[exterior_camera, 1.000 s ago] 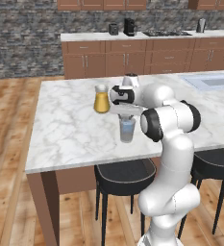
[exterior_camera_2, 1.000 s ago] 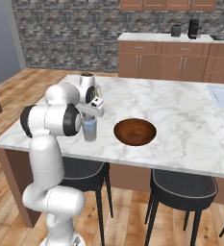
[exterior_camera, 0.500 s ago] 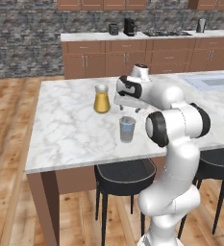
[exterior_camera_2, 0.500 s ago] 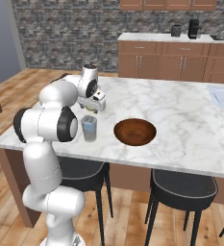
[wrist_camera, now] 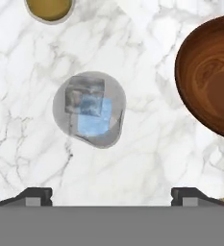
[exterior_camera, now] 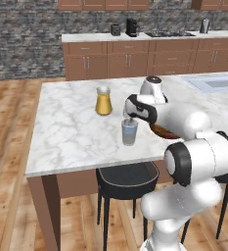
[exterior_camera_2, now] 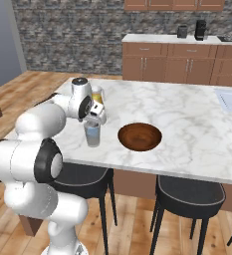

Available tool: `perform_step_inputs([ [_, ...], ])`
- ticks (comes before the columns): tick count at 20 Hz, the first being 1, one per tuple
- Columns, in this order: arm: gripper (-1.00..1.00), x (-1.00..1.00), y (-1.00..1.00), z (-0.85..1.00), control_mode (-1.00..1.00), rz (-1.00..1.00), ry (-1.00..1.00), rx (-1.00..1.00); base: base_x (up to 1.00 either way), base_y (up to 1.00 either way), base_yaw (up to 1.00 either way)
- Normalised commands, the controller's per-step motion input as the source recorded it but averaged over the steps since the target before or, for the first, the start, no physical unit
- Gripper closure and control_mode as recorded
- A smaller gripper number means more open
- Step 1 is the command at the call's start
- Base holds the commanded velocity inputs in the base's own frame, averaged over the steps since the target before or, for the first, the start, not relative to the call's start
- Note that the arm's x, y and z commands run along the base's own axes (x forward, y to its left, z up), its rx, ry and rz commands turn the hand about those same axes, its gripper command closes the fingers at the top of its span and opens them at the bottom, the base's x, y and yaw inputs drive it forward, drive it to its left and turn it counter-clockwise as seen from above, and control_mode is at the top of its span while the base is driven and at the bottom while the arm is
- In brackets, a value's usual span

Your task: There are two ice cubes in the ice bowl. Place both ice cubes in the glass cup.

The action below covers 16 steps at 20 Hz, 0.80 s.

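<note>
The glass cup (wrist_camera: 89, 113) stands on the marble counter, seen from straight above in the hand view. Inside it lie two ice cubes, a pale blue one (wrist_camera: 95, 119) and a greyer one (wrist_camera: 84, 93) partly over it. My gripper (wrist_camera: 112, 194) is open with nothing between its fingertips. It hangs just above the cup (exterior_camera: 129, 131) in the left base view, where the gripper (exterior_camera: 130, 115) points down. The ice bowl (exterior_camera_2: 140, 136) sits to the right of the cup (exterior_camera_2: 92, 134), its brown inside bare. The arm hides most of the bowl (exterior_camera: 159, 131) in the left base view.
A clear pitcher of orange liquid (exterior_camera: 103, 101) stands on the counter just behind the cup. The counter's near edge (exterior_camera_2: 137, 167) runs close in front of cup and bowl, with black stools (exterior_camera_2: 189, 191) below. A sink (exterior_camera: 216, 82) lies at the far right.
The jaws have gone from shut to wide open above the cup. The hand has lifted slightly and the arm's elbow has swung. Cup, bowl and pitcher have stayed put.
</note>
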Motion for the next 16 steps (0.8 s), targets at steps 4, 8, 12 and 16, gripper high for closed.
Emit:
perform_step_inputs([
  [4, -1.0, -0.8, 0.0, 0.84, -1.0, 0.0, -0.41, 0.0, 0.0, 0.0, 0.0],
  [8, -1.0, -0.47, 0.0, 0.79, -1.0, 0.0, -0.25, 0.0, 0.0, 0.0, 0.0],
  [12, -1.0, 0.0, 0.18, 0.88, -1.0, -0.03, 0.0, -0.05, 0.0, 0.0, 0.0],
  [16, -1.0, -0.04, 0.27, 0.79, -1.0, -0.06, -0.05, -0.12, 0.0, 0.0, 0.0],
])
